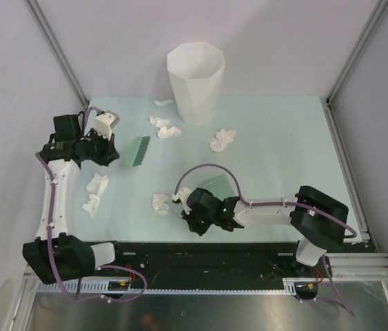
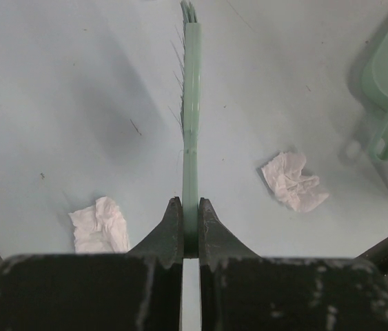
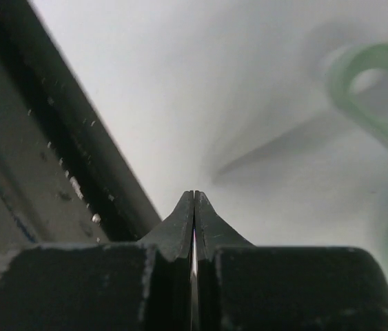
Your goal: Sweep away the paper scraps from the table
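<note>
Top view, progress: as I judge it, the sweeping has hardly started; the paper scraps (image 1: pixel 222 140) lie scattered across the table (image 1: pixel 283 152), with none gathered together.
Top view, scrap positions: a few wads lie near the foot of the white bin (image 1: pixel 195 83), one lies to its right, a pair sits at the left edge beside the left arm, and one is near the front middle.
Top view, tools: the left gripper (image 1: pixel 113 153) holds a green brush (image 1: pixel 137 150) at the left of the table. The green dustpan (image 1: pixel 216 185) lies just behind the right gripper (image 1: pixel 188 207), which partly hides it.
Top view, what is left: by my reading, every wad has yet to be brushed up.
Top view, shapes: the bin is tall, faceted and open-topped; the table is flat, matte and pale mint.
Left wrist view, grip: the jaws are clamped on the thin plastic back of the brush, which runs straight ahead, with fine bristles along its left edge.
Left wrist view, scraps: one crumpled white wad lies low on the left and another on the right, both wrinkled and apart from the brush.
Left wrist view, dustpan: smooth moulded plastic at the upper right, well apart from the brush.
Right wrist view, grip: the jaws are pressed together with nothing between them.
Right wrist view, surroundings: a blurred green loop (image 3: pixel 380 89) at the upper right is probably the dustpan's handle; a dark rail (image 3: pixel 35 158) runs along the left. No scraps show.
</note>
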Robot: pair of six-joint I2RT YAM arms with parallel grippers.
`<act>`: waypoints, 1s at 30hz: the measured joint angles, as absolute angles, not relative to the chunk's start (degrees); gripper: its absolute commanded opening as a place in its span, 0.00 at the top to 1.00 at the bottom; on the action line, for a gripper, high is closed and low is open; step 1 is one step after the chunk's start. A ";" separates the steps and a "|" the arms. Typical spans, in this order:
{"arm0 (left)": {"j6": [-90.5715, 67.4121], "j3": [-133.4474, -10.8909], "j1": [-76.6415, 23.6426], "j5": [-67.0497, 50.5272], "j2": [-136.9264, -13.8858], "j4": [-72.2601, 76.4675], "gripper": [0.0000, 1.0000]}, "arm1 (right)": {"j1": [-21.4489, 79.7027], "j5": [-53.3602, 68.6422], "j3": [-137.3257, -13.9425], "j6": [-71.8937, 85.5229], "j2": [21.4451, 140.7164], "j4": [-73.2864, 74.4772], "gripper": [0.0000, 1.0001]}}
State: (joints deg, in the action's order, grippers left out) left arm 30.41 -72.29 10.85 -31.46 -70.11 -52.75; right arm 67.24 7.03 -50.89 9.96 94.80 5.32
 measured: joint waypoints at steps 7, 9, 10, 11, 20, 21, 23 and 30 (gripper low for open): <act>30.39 -72.25 10.90 -29.21 -70.06 -52.62 1.00 | 63.13 -0.73 -51.33 17.37 95.90 1.96 1.00; 30.39 -72.10 10.90 -28.67 -70.00 -52.42 1.00 | 61.60 -2.46 -51.40 18.72 97.25 2.70 1.00; 30.39 -72.07 10.90 -28.58 -70.00 -52.42 1.00 | 61.04 -2.92 -51.40 19.14 97.80 3.31 1.00; 30.37 -72.07 10.90 -28.56 -70.00 -52.36 1.00 | 60.64 -3.70 -51.51 19.79 98.06 3.57 1.00; 30.02 -72.07 10.90 -28.58 -70.00 -51.86 1.00 | 50.26 -14.39 -49.08 17.12 93.91 10.35 1.00; 30.00 -72.07 10.90 -28.58 -70.00 -51.86 1.00 | 47.83 -15.16 -48.73 15.97 93.41 10.66 1.00; 30.02 -72.07 10.90 -28.56 -70.02 -51.72 1.00 | 42.30 -16.67 -48.42 12.93 92.58 10.68 1.00; 30.46 -72.07 10.90 -26.81 -69.95 -51.62 1.00 | 33.74 -21.10 -48.42 9.23 84.86 13.61 0.45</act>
State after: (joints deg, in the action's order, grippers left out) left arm 30.46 -72.07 10.90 -26.81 -69.95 -51.62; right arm 33.74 -21.10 -48.42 9.23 84.86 13.61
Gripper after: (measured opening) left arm 0.050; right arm 0.213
